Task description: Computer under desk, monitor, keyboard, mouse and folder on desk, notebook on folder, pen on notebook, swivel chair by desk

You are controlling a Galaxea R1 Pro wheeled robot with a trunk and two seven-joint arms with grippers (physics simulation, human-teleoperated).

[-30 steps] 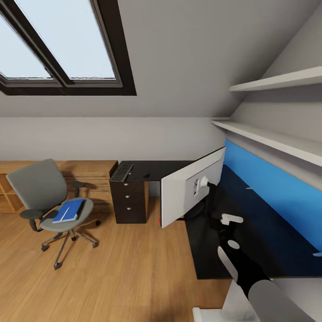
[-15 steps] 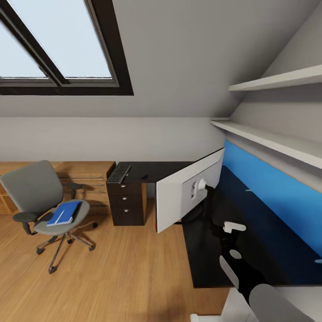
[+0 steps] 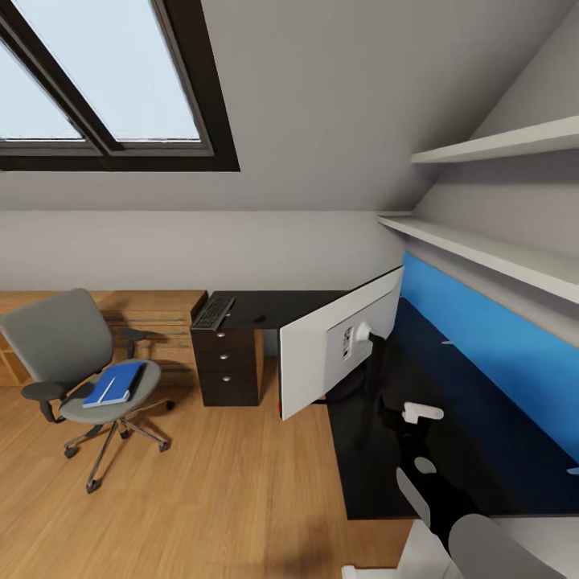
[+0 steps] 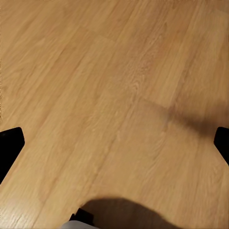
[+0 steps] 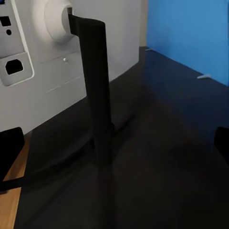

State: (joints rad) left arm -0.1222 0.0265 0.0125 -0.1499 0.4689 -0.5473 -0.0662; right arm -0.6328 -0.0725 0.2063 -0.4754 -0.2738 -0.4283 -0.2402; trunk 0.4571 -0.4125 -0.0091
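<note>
The monitor [image 3: 334, 354] stands on the black desk [image 3: 293, 304] with its white back toward me. In the right wrist view my right gripper [image 5: 114, 145] is open, its fingers far apart just behind the monitor's dark stand [image 5: 95, 95] and touching nothing. The keyboard [image 3: 213, 312] and the small mouse [image 3: 260, 318] lie on the desk's far wing. The swivel chair [image 3: 60, 342] stands on the floor left of the desk, with the blue folder [image 3: 112, 384] on its seat and a thin white pen [image 3: 106, 390] across it. I cannot make out the notebook, and the computer is out of view. My left gripper [image 4: 114, 143] hangs open over wood floor.
The blue back panel [image 3: 490, 338] runs along the desk's right side under two white shelves [image 3: 482, 249]. Dark drawers [image 3: 227, 362] stand under the keyboard. A light wood cabinet [image 3: 157, 310] sits behind the chair. Skylights [image 3: 104, 80] are set in the sloped wall.
The head view has swung a little, so chair, desk and monitor sit further left in the picture. The right wrist has sunk slightly. Nothing was taken hold of or let go.
</note>
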